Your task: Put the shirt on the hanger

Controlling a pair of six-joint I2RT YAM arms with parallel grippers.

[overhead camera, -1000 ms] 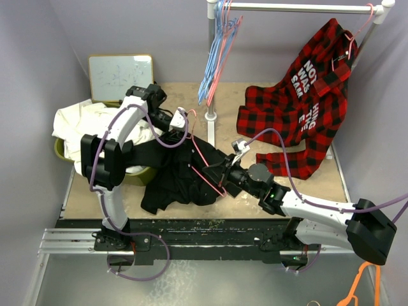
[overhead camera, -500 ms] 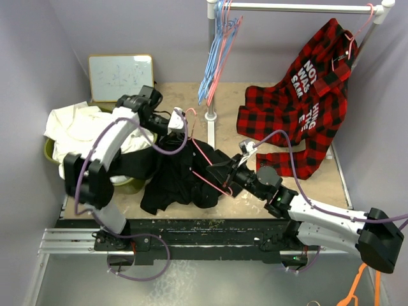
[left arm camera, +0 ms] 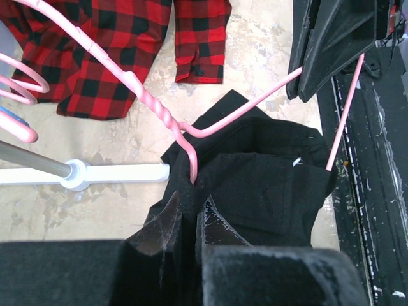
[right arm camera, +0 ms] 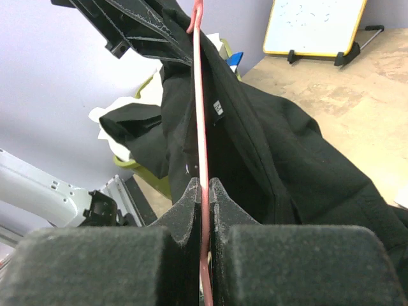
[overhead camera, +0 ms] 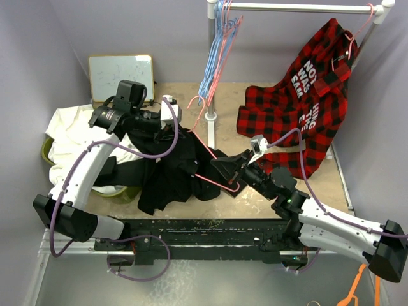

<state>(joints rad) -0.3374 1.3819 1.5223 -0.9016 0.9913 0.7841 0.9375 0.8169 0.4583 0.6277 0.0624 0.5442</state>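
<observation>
The shirt (overhead camera: 167, 172) hangs bunched at mid-desk on the hanger (left arm camera: 156, 105), its hem at the near desk (overhead camera: 319, 185) edge and one side spilling onto the green basket (overhead camera: 124, 193), which holds a white garment (overhead camera: 70, 131). The left gripper (overhead camera: 173, 132) is pinched closed on shirt fabric by the hanger's neck, while the right gripper (overhead camera: 234, 173) is clamped on its bare wire. Bare desk lies between them and the plaid shirt (overhead camera: 299, 108), with the rack post (overhead camera: 210, 64) just behind

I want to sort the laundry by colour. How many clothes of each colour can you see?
Black long-sleeved button-up shirt: 1
Red-and-black plaid shirt: 1
White cloth garment: 1
Total: 3
</observation>
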